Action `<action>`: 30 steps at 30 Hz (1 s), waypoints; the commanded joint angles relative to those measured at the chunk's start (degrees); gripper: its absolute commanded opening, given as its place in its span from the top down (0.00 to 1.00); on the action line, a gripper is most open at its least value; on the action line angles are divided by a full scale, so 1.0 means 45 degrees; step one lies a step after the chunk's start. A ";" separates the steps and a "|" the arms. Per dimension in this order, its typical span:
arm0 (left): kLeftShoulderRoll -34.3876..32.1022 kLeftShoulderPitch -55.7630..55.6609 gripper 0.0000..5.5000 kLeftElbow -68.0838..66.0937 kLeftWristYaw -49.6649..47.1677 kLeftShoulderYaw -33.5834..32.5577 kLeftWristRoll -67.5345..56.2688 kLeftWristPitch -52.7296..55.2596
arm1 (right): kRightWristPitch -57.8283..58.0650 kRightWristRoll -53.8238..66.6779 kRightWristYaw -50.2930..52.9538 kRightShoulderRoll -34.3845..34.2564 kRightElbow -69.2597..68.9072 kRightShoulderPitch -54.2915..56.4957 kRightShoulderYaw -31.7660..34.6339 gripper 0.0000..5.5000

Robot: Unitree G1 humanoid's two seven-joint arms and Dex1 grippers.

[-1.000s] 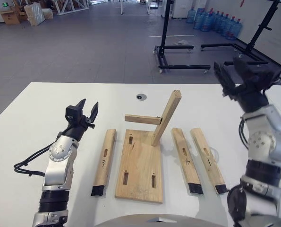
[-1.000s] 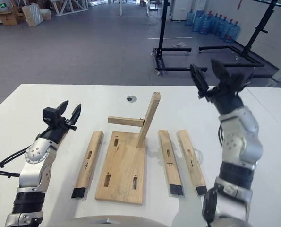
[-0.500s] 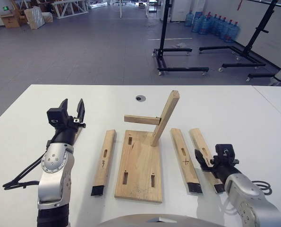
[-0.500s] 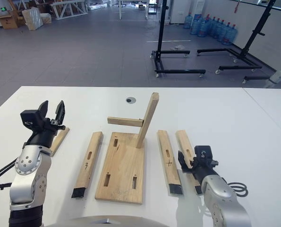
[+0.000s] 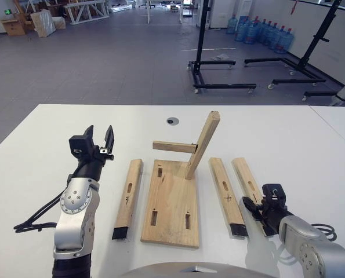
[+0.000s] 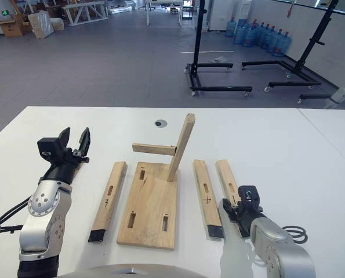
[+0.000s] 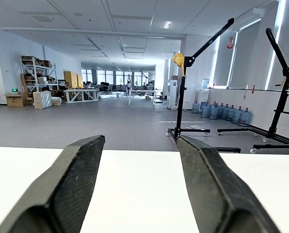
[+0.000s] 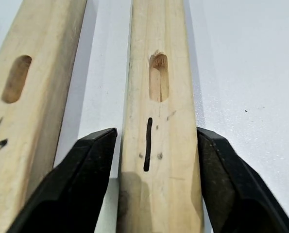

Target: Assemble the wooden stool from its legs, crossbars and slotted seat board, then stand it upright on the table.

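Lowered from overhead, the right gripper (image 8: 156,136) is held, fingers (image 8: 76,170) spread, astride the pale wooden leg (image 8: 159,58) rightmost of the slotted seat board (image 5: 172,200); it could be skewed by uneven closing.

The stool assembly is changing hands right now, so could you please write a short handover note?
Left gripper: open, empty, above the table left of the parts.
Right gripper: open, straddling the rightmost leg, lying flat.
Seat board: flat, centre; standing leg tilted in its far right slot, crossbar plugged into it.
Left leg and cross-marked leg lie flat either side of the board.
Left to do: fit three legs, other crossbars, stand stool upright.
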State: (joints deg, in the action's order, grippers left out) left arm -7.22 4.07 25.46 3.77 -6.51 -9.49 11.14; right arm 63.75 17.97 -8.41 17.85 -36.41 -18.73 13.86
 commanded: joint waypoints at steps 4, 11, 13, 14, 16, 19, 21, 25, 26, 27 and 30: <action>-0.0068 -0.0247 0.29 -0.0504 0.0099 0.0023 0.0234 -0.0290 | 0.0521 -0.0152 0.0038 0.0005 0.0914 0.0001 -0.0350 0.64; -0.0188 -0.0575 0.20 -0.0530 0.1167 -0.0503 -0.1315 -0.0350 | -0.2993 0.0712 -0.1033 -0.0004 0.1766 0.2910 0.0999 0.64; -0.0530 -0.0646 0.20 -0.0262 0.2589 -0.0690 -0.3293 0.0399 | -0.5630 0.2181 -0.2625 -0.0108 0.2470 0.4592 0.2226 0.64; -0.0901 -0.0478 0.20 0.0069 0.3625 -0.0696 -0.4547 0.0898 | -0.6227 0.3310 -0.3816 0.0101 0.2804 0.5082 0.2817 0.64; -0.1543 -0.0200 0.20 0.0519 0.5100 -0.0769 -0.6420 0.1738 | -0.6244 0.5431 -0.5798 0.0701 0.3139 0.5348 0.3576 0.64; -0.2382 -0.0048 0.20 0.0972 0.6894 -0.0932 -0.9382 0.3132 | -0.4667 0.9716 -0.7861 0.1856 0.2829 0.5053 0.4612 0.64; -0.2812 -0.0237 0.20 0.1016 0.7751 -0.0799 -1.0907 0.4019 | -0.3961 1.1691 -0.8844 0.2468 0.2205 0.4661 0.4650 0.64; -0.3364 -0.0786 0.20 0.0822 0.8642 -0.0048 -1.2582 0.5521 | -0.3363 1.3104 -0.9589 0.2889 0.1196 0.4581 0.2993 0.64; -0.3410 -0.0892 0.20 0.0737 0.8736 0.0150 -1.2684 0.5746 | -0.3413 1.2887 -0.9747 0.2811 0.1166 0.4705 0.2360 0.64; -0.3452 -0.1013 0.20 0.0674 0.8896 0.0335 -1.2859 0.5975 | -0.3465 1.2608 -0.9950 0.2666 0.1344 0.4870 0.1662 0.64; -0.3535 -0.1333 0.20 0.0490 0.9253 0.0677 -1.3392 0.6543 | -0.3972 1.1414 -1.0789 0.2295 0.2047 0.5150 -0.0230 0.64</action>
State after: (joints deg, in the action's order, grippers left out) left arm -22.24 -0.66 28.32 44.67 -4.36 -68.67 38.81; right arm 47.27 72.44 -54.87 29.00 -28.92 2.84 17.20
